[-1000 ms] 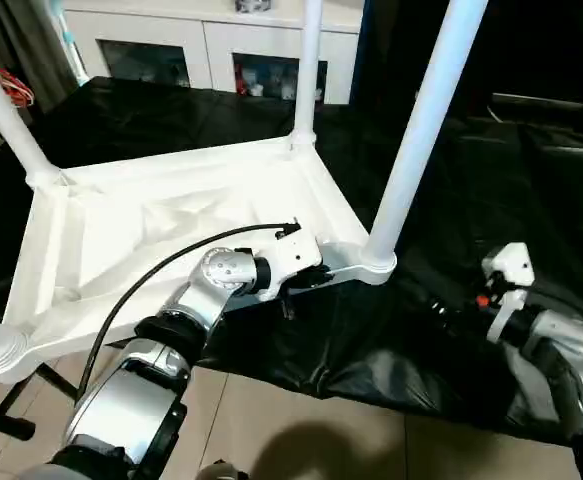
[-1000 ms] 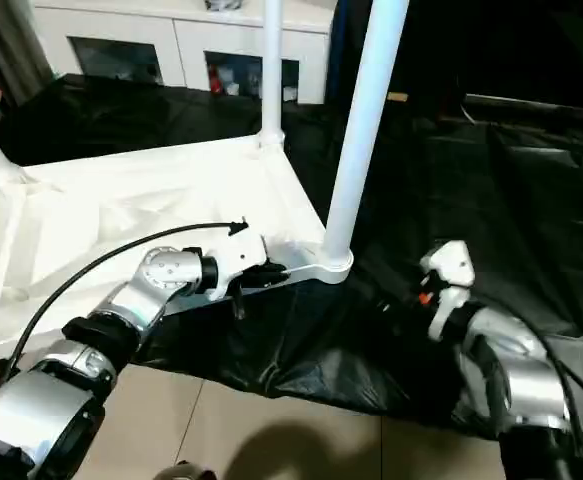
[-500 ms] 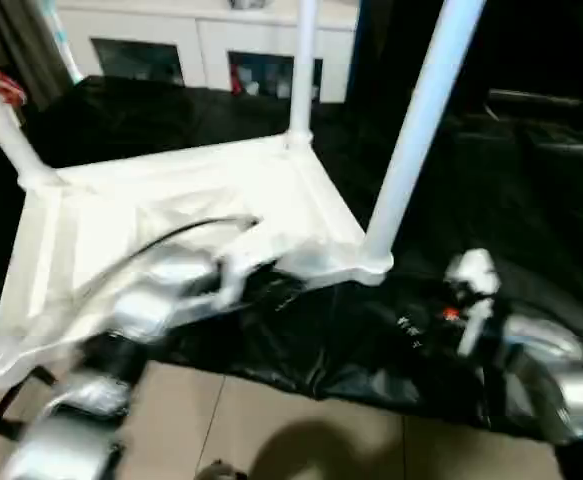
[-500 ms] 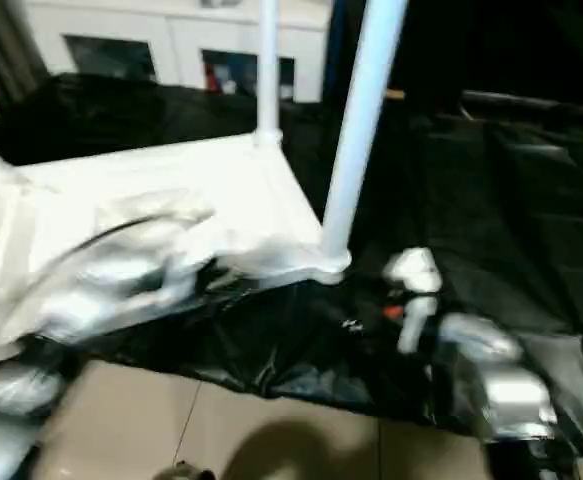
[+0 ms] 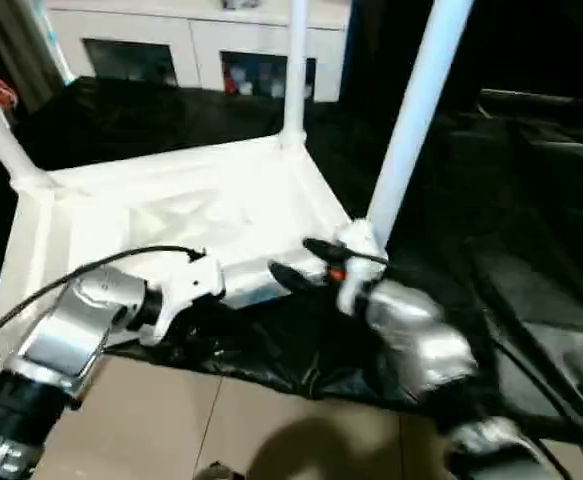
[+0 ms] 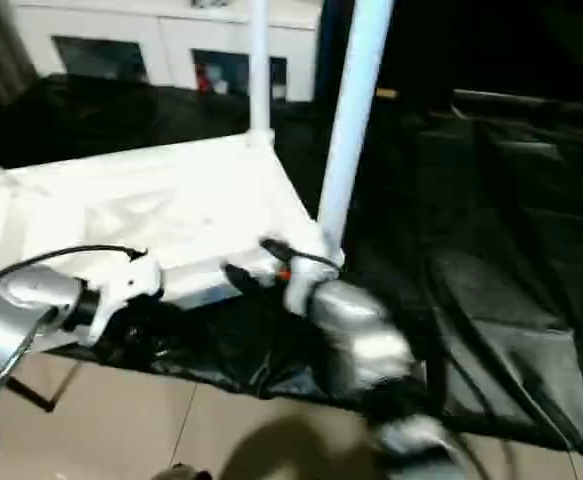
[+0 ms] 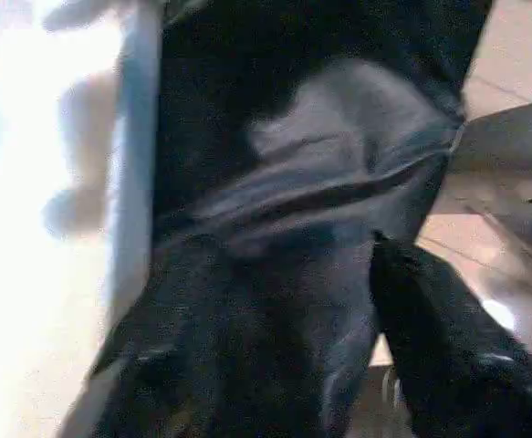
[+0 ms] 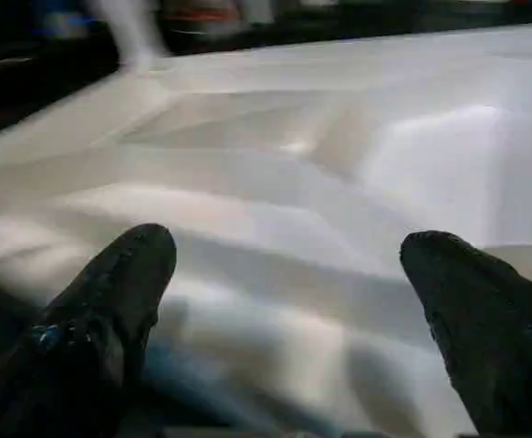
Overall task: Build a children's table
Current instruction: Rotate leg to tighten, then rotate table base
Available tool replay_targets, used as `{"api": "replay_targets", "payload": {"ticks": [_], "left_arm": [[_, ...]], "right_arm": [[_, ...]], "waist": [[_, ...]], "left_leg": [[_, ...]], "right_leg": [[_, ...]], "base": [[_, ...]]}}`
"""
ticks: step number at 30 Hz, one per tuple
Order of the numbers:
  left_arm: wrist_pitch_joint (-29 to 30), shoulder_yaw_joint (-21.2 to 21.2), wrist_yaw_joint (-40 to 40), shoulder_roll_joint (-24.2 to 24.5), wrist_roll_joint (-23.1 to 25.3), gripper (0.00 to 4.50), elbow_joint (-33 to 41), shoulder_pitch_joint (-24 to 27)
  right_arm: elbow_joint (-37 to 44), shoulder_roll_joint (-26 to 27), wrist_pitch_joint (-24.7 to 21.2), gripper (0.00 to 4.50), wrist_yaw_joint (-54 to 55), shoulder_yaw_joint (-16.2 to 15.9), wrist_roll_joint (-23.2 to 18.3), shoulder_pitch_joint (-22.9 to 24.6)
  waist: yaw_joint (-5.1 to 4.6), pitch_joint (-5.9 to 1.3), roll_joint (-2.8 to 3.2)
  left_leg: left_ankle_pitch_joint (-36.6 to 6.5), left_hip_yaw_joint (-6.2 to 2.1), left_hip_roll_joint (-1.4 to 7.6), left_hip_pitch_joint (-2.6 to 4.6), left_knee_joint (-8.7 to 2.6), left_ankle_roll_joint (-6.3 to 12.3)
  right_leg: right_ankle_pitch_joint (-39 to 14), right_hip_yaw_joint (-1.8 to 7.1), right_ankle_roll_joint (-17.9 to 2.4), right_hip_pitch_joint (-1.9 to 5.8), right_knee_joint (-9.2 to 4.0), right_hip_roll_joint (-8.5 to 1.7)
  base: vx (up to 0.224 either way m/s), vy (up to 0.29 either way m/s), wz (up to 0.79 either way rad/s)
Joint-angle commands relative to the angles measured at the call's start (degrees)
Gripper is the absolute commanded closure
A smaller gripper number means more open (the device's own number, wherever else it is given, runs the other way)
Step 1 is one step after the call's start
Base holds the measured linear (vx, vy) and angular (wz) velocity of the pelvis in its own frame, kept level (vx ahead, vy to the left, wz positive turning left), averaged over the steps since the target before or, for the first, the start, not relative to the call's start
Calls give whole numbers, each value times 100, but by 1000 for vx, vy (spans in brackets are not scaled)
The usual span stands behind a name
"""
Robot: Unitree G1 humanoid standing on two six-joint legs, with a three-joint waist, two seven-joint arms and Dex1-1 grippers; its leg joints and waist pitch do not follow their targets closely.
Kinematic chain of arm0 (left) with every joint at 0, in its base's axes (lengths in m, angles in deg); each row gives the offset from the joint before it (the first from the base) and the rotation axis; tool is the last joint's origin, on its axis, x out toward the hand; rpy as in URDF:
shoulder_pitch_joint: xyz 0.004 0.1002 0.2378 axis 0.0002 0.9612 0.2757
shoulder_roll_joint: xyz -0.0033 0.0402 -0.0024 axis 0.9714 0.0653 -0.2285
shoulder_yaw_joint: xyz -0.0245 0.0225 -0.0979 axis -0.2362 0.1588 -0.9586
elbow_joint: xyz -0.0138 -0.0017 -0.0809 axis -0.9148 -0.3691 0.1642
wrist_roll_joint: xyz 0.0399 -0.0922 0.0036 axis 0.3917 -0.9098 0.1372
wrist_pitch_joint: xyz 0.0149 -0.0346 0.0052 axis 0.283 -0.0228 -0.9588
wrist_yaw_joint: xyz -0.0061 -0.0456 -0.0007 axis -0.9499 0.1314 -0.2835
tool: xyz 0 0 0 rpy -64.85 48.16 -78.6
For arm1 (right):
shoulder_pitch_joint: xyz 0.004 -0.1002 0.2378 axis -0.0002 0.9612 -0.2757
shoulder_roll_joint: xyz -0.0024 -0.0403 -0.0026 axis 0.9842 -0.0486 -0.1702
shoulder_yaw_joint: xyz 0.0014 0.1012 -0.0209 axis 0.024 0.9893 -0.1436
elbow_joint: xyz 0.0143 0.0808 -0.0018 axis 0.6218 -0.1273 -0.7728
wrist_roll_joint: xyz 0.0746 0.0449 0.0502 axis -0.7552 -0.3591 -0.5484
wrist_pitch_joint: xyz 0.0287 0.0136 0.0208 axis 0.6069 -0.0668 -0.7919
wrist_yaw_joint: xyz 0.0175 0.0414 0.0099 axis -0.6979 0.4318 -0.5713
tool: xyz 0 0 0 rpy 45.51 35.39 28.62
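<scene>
Children's table [image 5: 171, 215] lies upside down on the black sheet [image 5: 531, 200], its legs pointing up. Nearest us, the left gripper [image 7: 275, 365] hangs at the near rim over the sheet, fingers [image 7: 448, 356] parted with nothing between them. The right gripper [image 5: 296, 262] reaches the near rim beside the nearest leg [image 5: 406, 110], fingers spread wide and empty. We judge the step to be a fresh hold on the rim: each jaw pair should straddle the edge squarely before closing, well clear of the sheet's folds, so the top does not slide. The right wrist view gives what the head views blur: the ribbed underside [image 8: 275, 173] lying between the spread fingers [image 8: 119, 274], not yet touched. The head views alone place the far leg [image 5: 294, 70] and, beyond it, the white cabinet [image 5: 171, 45].
</scene>
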Motion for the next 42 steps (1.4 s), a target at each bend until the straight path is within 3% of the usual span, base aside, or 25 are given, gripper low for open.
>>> {"api": "replay_targets", "payload": {"ticks": [1, 6, 16, 18, 19, 28, 30, 31, 32, 34, 37, 38, 42], "left_arm": [[-8, -62, -174, 20, 98, 144, 100, 49], [8, -139, -450, 108, 169, 95, 210, 134], [-191, -8, -796, 206, 335, 10, 68, 197], [-233, 12, -843, 204, 365, 10, 27, 174], [-260, 26, -881, 195, 390, 10, -1, 149], [-541, 132, -1263, -55, 524, 10, -299, -27], [-817, 150, -1755, -366, 690, 10, -584, -178], [-863, 147, -1839, -420, 713, 10, -632, -202], [-1017, 106, -2111, -563, 754, 10, -767, -251], [-1250, 61, -2334, -695, 756, 10, -820, -249], [-1513, -58, -2561, -902, 647, 10, -809, -157], [-1661, -170, -2704, -1056, 527, 10, -775, -70], [-1895, -601, -3076, -1527, 114, 10, -660, 159]], "right_arm": [[-393, 118, 135, 0, 639, 309, 23, -200], [-1469, 341, 487, 0, 1989, 990, -111, -775], [-2645, -65, 1165, 0, 2990, 1737, -302, -1401], [-2776, -202, 1249, 0, 3040, 1817, -322, -1481], [-2855, -348, 1299, 0, 3077, 1878, -346, -1534], [-3198, -923, 1553, 0, 3216, 2098, -308, -1698], [-3208, -1192, 1626, 0, 3257, 2176, -302, -1653], [-3204, -1234, 1636, 0, 3263, 2192, -307, -1641], [-3191, -1368, 1680, 0, 3278, 2193, -267, -1583], [-3149, -1493, 1700, 0, 3267, 2209, -248, -1510], [-3030, -1601, 1741, 0, 3185, 2195, -188, -1395], [-2933, -1624, 1755, 0, 3054, 2168, -174, -1325], [-2529, -1596, 1697, 0, 2460, 2051, -217, -1090]], "waist": [[-24, -379, 93], [-35, -377, 105], [14, -379, 146], [39, -369, 163], [46, -374, 161], [127, -414, 116], [117, -420, 104], [145, -434, 91], [152, -441, 95], [154, -446, 78], [164, -454, 63], [153, -454, 90], [86, -438, 48]], "left_leg": [[-1012, -155, 260, 118, -418, -169], [-1168, -142, 244, 139, -417, -264], [-1522, -128, 234, 186, -402, -358], [-1621, -119, 240, 215, -397, -374], [-1632, -127, 236, 200, -398, -386], [-1305, -126, 214, 124, -352, -309], [-1143, -125, 198, 88, -335, -236], [-1139, -105, 208, 124, -308, -199], [-982, -123, 202, 64, -307, -143], [-956, -123, 202, 55, -288, -101], [-859, -110, 196, 47, -261, -2], [-824, -126, 195, 20, -262, 20], [-965, -122, 201, -6, -255, 106]], "right_leg": [[-622, 331, -1206, 246, -336, -493], [-659, 340, -1161, 245, -338, -489], [-807, 333, -1050, 202, -347, -455], [-916, 336, -1036, 174, -363, -452], [-941, 331, -1022, 195, -353, -451], [-620, 315, -1011, 259, -303, -454], [-475, 306, -1009, 279, -296, -436], [-402, 313, -1032, 262, -301, -445], [-280, 304, -1049, 298, -270, -447], [-270, 295, -1041, 306, -277, -448], [-151, 291, -1072, 302, -264, -434], [-172, 280, -1074, 316, -251, -440], [-355, 275, -1128, 331, -291, -450]], "base": [[0, 0, 0], [0, 0, 0], [0, 0, 0], [0, 0, 0], [0, 0, 0], [0, 0, 0], [0, 0, 0], [0, 0, 0], [0, 0, 0], [0, 0, 0], [0, 0, 0], [0, 0, 0], [0, 0, 0]]}}
